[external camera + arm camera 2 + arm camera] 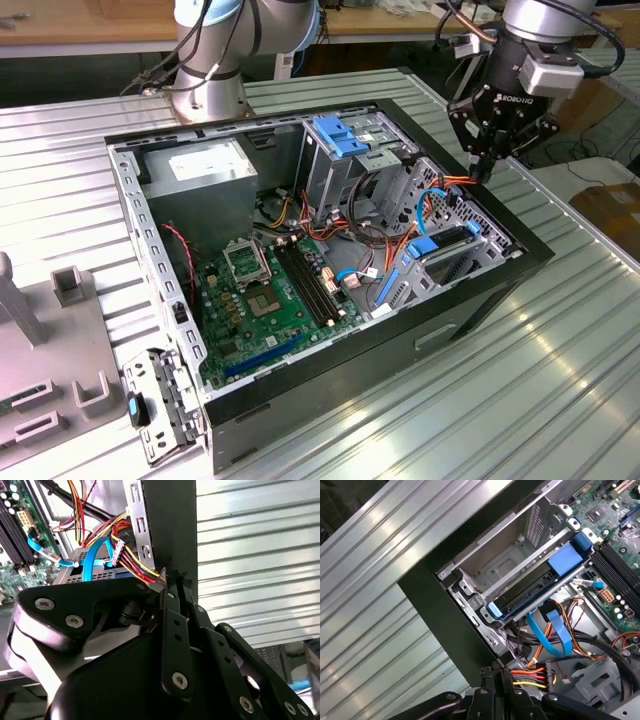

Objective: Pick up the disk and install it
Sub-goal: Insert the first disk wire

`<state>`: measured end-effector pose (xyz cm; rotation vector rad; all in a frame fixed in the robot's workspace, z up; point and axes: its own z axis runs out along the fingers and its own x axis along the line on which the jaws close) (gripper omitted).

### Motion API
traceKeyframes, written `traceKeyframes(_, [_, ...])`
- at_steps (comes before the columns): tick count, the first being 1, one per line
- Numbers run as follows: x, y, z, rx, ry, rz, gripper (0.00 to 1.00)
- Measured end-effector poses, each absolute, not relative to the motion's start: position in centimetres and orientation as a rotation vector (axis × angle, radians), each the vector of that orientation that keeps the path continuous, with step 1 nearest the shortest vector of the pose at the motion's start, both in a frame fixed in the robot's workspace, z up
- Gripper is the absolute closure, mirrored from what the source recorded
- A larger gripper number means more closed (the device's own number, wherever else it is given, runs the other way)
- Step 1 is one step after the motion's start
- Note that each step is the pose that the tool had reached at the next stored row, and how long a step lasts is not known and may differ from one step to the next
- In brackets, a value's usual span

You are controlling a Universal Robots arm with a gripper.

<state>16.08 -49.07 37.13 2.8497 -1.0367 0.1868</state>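
Note:
The disk [535, 587], dark and flat with bright blue rails along its edges, lies inside the metal drive cage [510, 555] at the front corner of the open computer case [480, 300]. In the exterior view the disk [438, 245] shows as a blue-tabbed slab in that cage. My gripper [480, 172] hangs over the case's rim just behind the cage, shut on some power wires between its fingers. In both wrist views the gripper [175, 582] [496, 676] has its tips closed on a bundle of red, yellow and black power wires [532, 675].
A light-blue latch plate [340, 135] tops the rear bay. The grey power supply [200, 165] and green motherboard [280, 290] fill the case. Blue data cables [555, 635] loop near the cage. A second arm's base [205, 60] stands behind; grey fixtures [70, 285] stand on the exterior view's left.

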Motion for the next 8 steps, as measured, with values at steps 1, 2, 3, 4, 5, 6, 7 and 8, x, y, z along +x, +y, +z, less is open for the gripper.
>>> traceKeyframes(1, [16.08, -49.07, 37.13, 2.839, -1.062, 0.185, 0.83])
traceKeyframes(2, [16.08, -49.07, 37.13, 2.830, -1.083, 0.184, 0.83])
traceKeyframes(3, [16.08, -49.07, 37.13, 2.820, -1.107, 0.183, 0.83])
traceKeyframes(4, [16.08, -49.07, 37.13, 2.798, -1.156, 0.180, 0.83])
traceKeyframes(5, [16.08, -49.07, 37.13, 2.782, -1.192, 0.177, 0.83])
traceKeyframes(6, [16.08, -49.07, 37.12, 2.760, -1.237, 0.174, 0.83])
traceKeyframes(7, [16.08, -49.07, 37.13, 2.745, -1.267, 0.172, 0.83])
traceKeyframes(8, [16.08, -49.07, 37.13, 2.736, -1.285, 0.171, 0.83])
